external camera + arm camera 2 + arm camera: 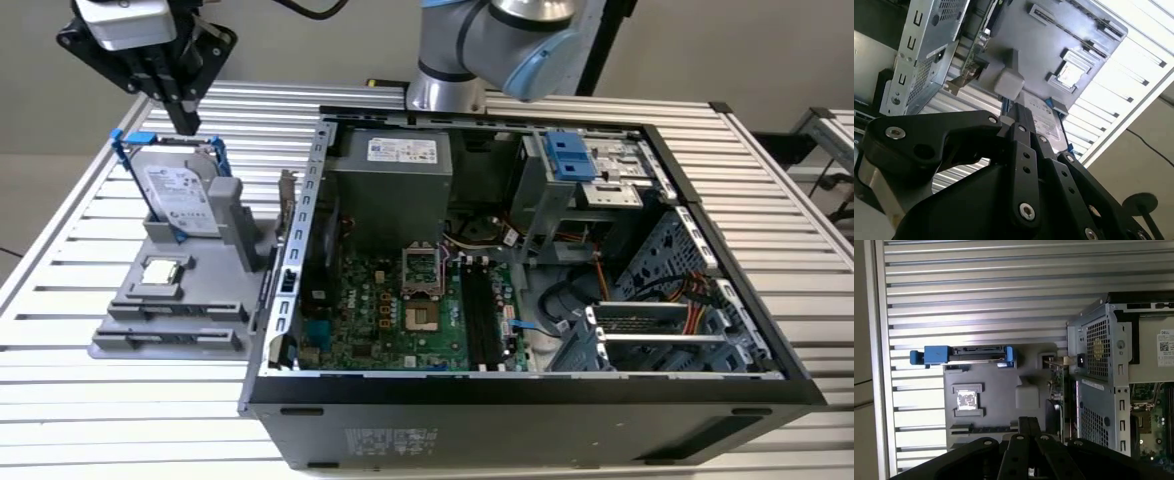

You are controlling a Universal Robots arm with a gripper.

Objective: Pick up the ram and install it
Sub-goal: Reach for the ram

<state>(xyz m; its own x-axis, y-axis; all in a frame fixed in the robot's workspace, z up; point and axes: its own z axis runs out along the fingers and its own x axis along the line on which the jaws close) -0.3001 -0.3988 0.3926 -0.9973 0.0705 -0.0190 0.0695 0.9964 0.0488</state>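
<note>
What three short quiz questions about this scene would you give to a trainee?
1. True or false: the gripper is inside the computer case.
2. Which thing is the gripper nearest to? A) the hard drive B) the processor chip C) the green circuit board
3. Fill in: the grey holder lies on the exterior view's ___ of the computer case.

Key: 1 false; 2 A; 3 left.
</note>
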